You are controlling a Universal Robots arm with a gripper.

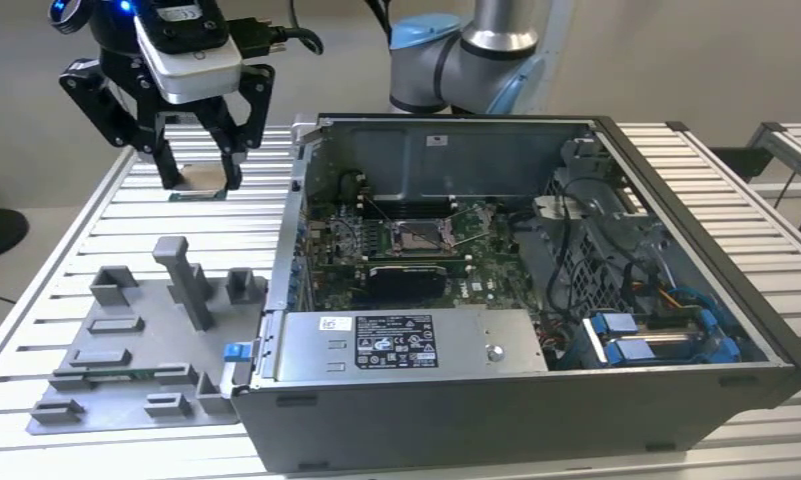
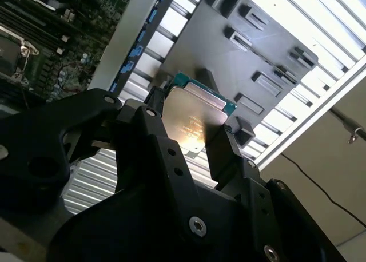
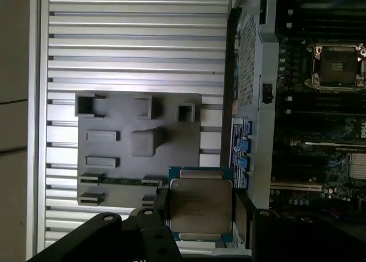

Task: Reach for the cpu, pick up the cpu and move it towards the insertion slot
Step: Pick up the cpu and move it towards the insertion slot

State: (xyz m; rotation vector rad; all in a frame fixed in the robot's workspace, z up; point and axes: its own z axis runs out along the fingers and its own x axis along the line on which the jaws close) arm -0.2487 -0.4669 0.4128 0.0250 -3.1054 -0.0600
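Note:
My gripper (image 1: 200, 183) is shut on the cpu (image 1: 201, 177), a thin square chip with a silvery top, held by its edges. It hangs above the slatted table at the exterior view's far left, outside the computer case. In both wrist views the cpu (image 2: 194, 116) (image 3: 200, 207) sits between the black fingers (image 2: 220, 153) (image 3: 243, 216), high over the grey fixture plate. The insertion slot (image 1: 416, 235) (image 3: 337, 64), a silver-framed square socket on the green motherboard, lies inside the case, well towards the exterior view's right of the gripper.
The open computer case (image 1: 534, 400) has tall walls around the motherboard, with cables and blue connectors (image 1: 640, 335) at its right. A grey fixture plate (image 1: 120, 370) (image 3: 140, 153) with upright blocks lies on the slatted table (image 1: 133, 220).

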